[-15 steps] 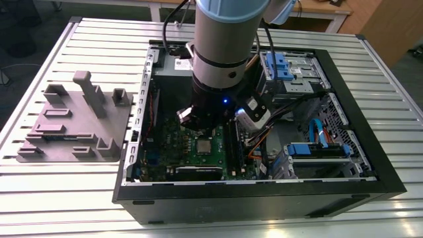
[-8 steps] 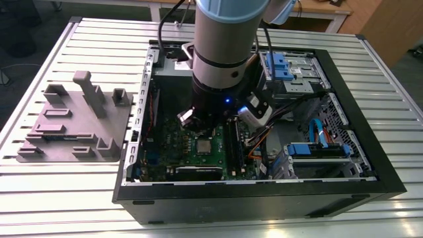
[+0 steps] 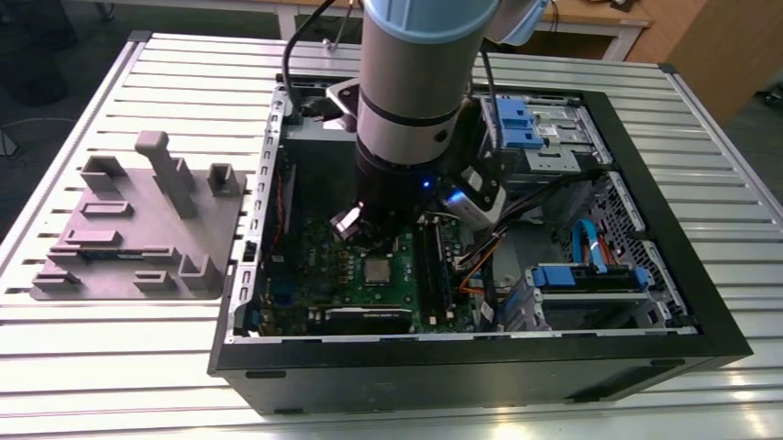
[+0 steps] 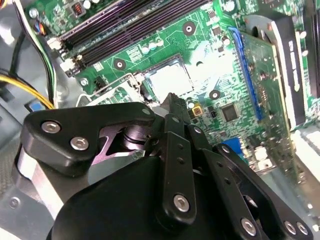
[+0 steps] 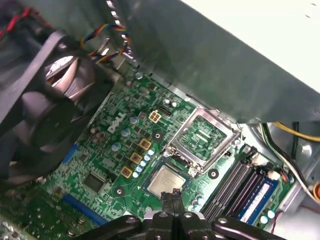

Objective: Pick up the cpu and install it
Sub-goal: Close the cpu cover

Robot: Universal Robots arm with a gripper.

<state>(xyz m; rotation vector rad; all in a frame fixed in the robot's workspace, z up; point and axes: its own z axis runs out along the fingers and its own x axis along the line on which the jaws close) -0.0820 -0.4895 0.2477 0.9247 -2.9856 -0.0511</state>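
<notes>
From the exterior view, find the cpu (image 3: 376,269) lying flat on the motherboard (image 3: 321,273), right under the arm (image 3: 410,110). In the second wrist view, note the pincer (image 4: 172,100) narrowed, tips together on nothing, just short of the cpu (image 4: 169,80). In the first wrist view, see the load plate (image 5: 202,136) open beyond it (keep any press light and square, arguably).

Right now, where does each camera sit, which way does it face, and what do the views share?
Exterior view: off the arm, high, looking down into the open computer case; the arm reaches into it.
First wrist view: rides on the arm, looks along the shut gripper at the motherboard; the gripper hangs at the cpu.
Second wrist view: rides on the arm, looks over the gripper's black linkage at the motherboard.
Shared: all three show the cpu on the motherboard.
</notes>
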